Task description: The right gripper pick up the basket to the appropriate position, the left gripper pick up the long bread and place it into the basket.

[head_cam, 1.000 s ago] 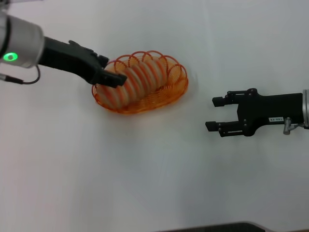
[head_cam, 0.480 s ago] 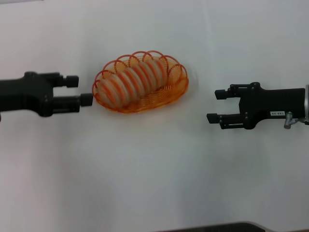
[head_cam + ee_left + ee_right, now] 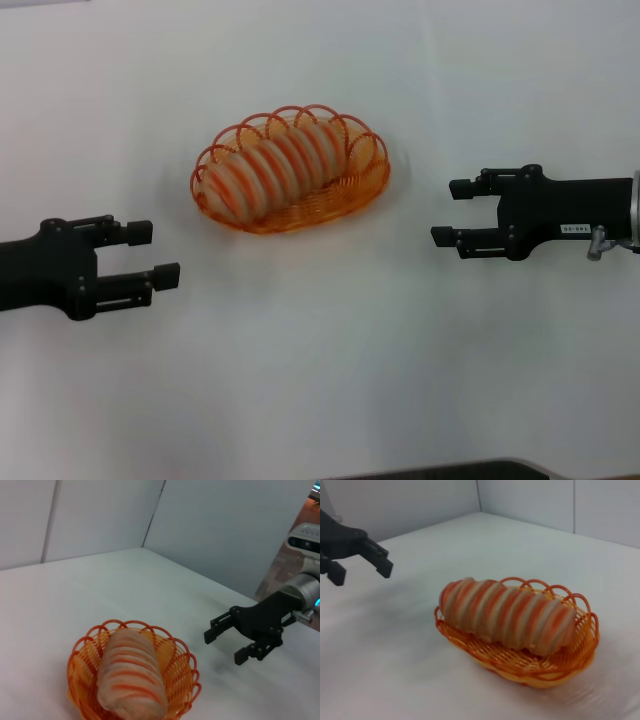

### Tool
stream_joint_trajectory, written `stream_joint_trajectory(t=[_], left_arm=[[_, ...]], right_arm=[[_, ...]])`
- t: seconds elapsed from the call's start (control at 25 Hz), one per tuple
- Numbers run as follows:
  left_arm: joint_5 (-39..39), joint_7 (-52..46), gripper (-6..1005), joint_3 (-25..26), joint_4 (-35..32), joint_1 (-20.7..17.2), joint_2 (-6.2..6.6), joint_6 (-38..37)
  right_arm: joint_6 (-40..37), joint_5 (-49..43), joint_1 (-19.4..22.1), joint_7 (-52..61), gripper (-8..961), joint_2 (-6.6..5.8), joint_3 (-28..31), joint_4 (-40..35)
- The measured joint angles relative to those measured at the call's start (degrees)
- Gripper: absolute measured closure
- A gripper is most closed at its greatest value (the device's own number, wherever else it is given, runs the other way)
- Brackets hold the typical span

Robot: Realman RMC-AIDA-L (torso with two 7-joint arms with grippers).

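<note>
The orange wire basket (image 3: 291, 205) stands on the white table at centre, and the long bread (image 3: 280, 165) lies inside it, pale tan with orange stripes. Both show again in the wrist views: basket (image 3: 180, 680) with bread (image 3: 130, 675), and basket (image 3: 530, 667) with bread (image 3: 507, 612). My left gripper (image 3: 153, 252) hovers open to the lower left of the basket, apart from it and holding nothing. My right gripper (image 3: 452, 211), with its white label, is open to the right of the basket, also clear of it.
White tabletop (image 3: 330, 380) spreads all around the basket. A dark edge (image 3: 450, 470) lies along the table's near side. Grey wall panels (image 3: 210, 530) rise behind the table.
My left gripper has come away from the bread in the basket and drawn back to the lower left, now open. The right gripper has shifted slightly forward.
</note>
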State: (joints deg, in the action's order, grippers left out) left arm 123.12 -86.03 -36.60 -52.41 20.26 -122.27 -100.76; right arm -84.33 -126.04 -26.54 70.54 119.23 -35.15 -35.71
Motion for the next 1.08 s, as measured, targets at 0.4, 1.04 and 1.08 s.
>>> stream_joint_trajectory(t=[0.4,1.04,1.08], left_arm=[[1.52,5.7,274,-0.19,2.38,-1.44,-1.01,2.15],[2.92,6.45,274,0.18,3.8,-1.27,-0.95,3.74],[2.92,6.45,274,0.2,3.81,-1.27,-0.95,3.74]], right_arm=[[0.49,0.0,0.24,-0.48,195,0.12,0.18,0.42],[0.57,0.01,0.44,-0.66,195,0.12,0.17,0.65],[0.57,0.01,0.44,-0.65,195,0.13,0.17,0.65]])
